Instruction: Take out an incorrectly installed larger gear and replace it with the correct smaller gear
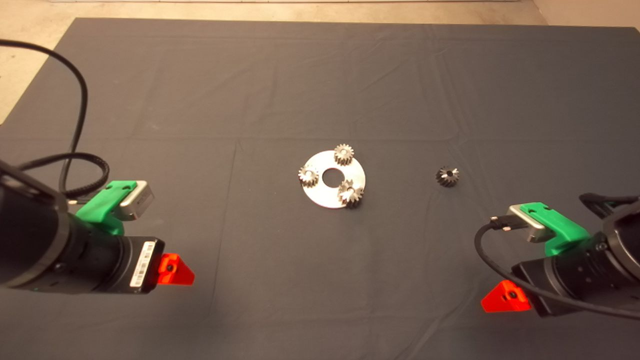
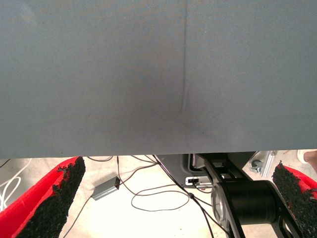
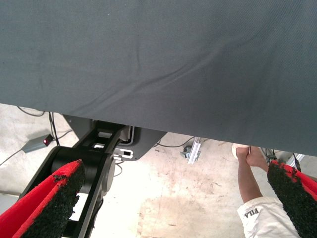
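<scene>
Head view: larger gear (image 1: 350, 194) on silver disc (image 1: 333, 179); smaller gear (image 1: 447, 176) apart; left hand (image 2: 168, 198) and right hand (image 3: 173, 203) open, mostly cut off.

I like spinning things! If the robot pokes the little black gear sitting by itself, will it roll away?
Probably not far. The smaller gear seems to lie flat on the mat, so a poke would likely slide it. It looks metal, so probably stiff, heavy for its size, maybe slippery to pinch.

You are looking at a robotics lab or workshop: a desk covered by a dark mat (image 1: 320, 75) stands on a bare concrete floor (image 3: 163, 198), where loose cables (image 2: 158, 191), a small grey box (image 2: 105, 189) and the robot's black base (image 3: 94, 158) sit.
</scene>
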`<action>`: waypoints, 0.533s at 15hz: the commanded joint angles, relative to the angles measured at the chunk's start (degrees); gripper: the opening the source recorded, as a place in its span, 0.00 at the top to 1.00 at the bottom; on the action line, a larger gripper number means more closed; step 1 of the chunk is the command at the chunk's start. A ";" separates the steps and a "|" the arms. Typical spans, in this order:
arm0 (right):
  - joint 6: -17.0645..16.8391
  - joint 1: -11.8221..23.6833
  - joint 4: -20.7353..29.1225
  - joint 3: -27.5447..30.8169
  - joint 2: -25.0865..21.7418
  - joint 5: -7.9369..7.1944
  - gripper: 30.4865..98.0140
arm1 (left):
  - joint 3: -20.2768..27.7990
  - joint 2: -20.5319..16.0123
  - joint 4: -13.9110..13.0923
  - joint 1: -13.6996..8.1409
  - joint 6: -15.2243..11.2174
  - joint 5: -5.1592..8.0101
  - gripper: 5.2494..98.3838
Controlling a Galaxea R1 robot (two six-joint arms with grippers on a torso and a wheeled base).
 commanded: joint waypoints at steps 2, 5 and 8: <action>-0.08 0.82 0.04 0.30 0.01 -7.13 0.01 | 0.94 -0.04 -0.91 0.34 -0.11 0.35 0.00; -0.08 0.82 0.04 0.35 0.01 -7.13 0.01 | 0.94 -0.04 -0.83 0.43 -0.20 0.35 0.00; -0.08 0.82 0.04 0.29 0.01 -7.13 0.01 | 0.94 0.14 -0.91 0.43 -0.20 0.35 0.00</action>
